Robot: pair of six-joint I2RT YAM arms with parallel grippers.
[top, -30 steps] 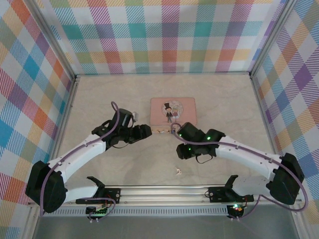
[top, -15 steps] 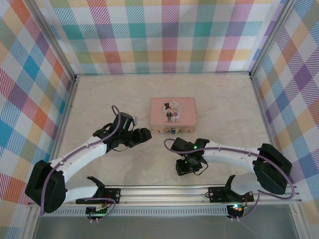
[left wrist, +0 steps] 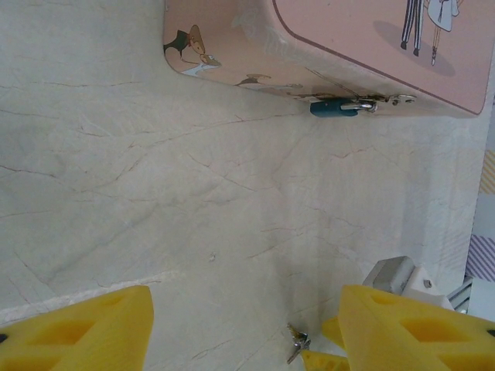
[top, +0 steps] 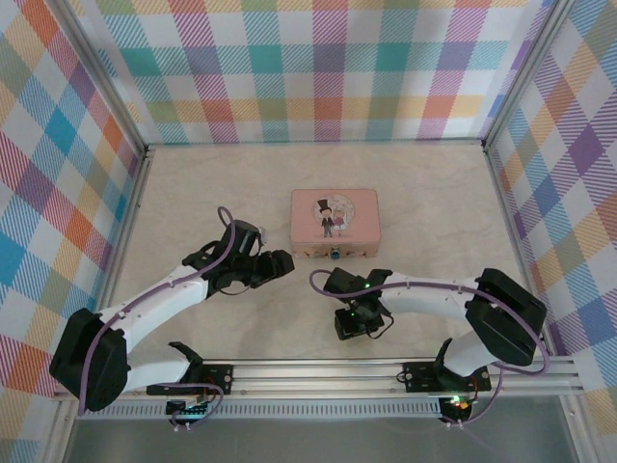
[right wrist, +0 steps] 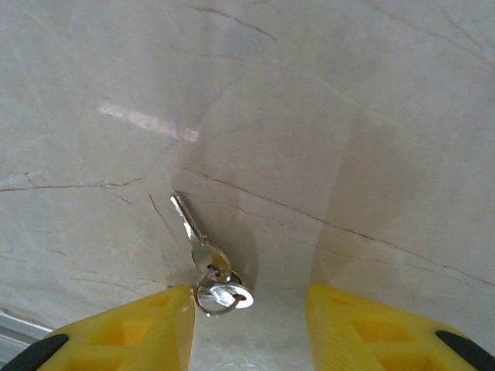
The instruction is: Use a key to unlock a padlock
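The padlock [left wrist: 334, 107] is a small bluish lock with a silvery shackle, hanging on the front latch of the pink tin [left wrist: 363, 46]; from above the padlock [top: 335, 255] sits at the tin's near edge. The key [right wrist: 191, 229] lies flat on the table with its ring against my right gripper's left finger. My right gripper [right wrist: 247, 328] is open, its fingers either side of the key, just above it. In the left wrist view the key [left wrist: 296, 341] lies beside the right gripper's yellow fingertips [left wrist: 329, 359]. My left gripper [left wrist: 247, 332] hangs open and holds nothing, left of the tin.
The pink tin [top: 335, 220] with its cartoon picture stands mid-table. Plaid walls enclose the marble-patterned table [top: 434, 193]. The metal rail [top: 318, 371] runs along the near edge close behind my right gripper [top: 349, 326]. My left gripper [top: 281, 263] is near the tin's front left corner.
My right arm has swung from the tin's front back toward the near edge and now hovers over the key. The left arm has barely moved.
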